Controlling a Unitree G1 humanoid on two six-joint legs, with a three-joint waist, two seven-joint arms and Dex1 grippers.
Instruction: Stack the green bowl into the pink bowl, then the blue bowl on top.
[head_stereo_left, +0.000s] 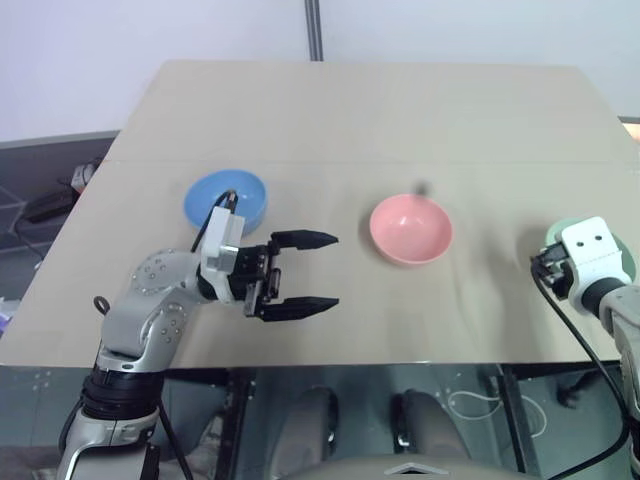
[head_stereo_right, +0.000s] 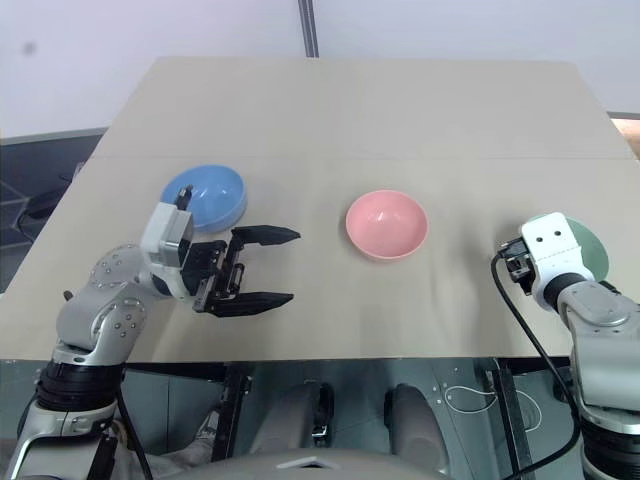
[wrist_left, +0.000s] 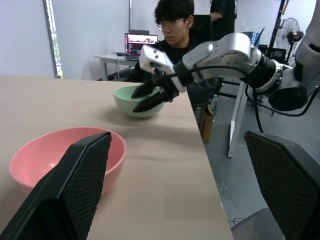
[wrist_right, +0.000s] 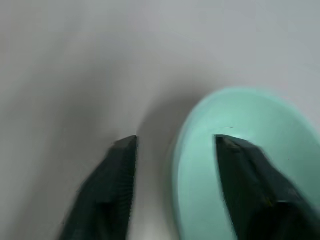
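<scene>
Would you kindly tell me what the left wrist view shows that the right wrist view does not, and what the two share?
Left wrist view alone: the pink bowl, the left hand with its fingers wide apart, a seated person and a laptop behind the table. Right wrist view alone: a close look at the right hand, one finger outside the rim, one inside. Shared: the green bowl and the right hand at its rim.
</scene>
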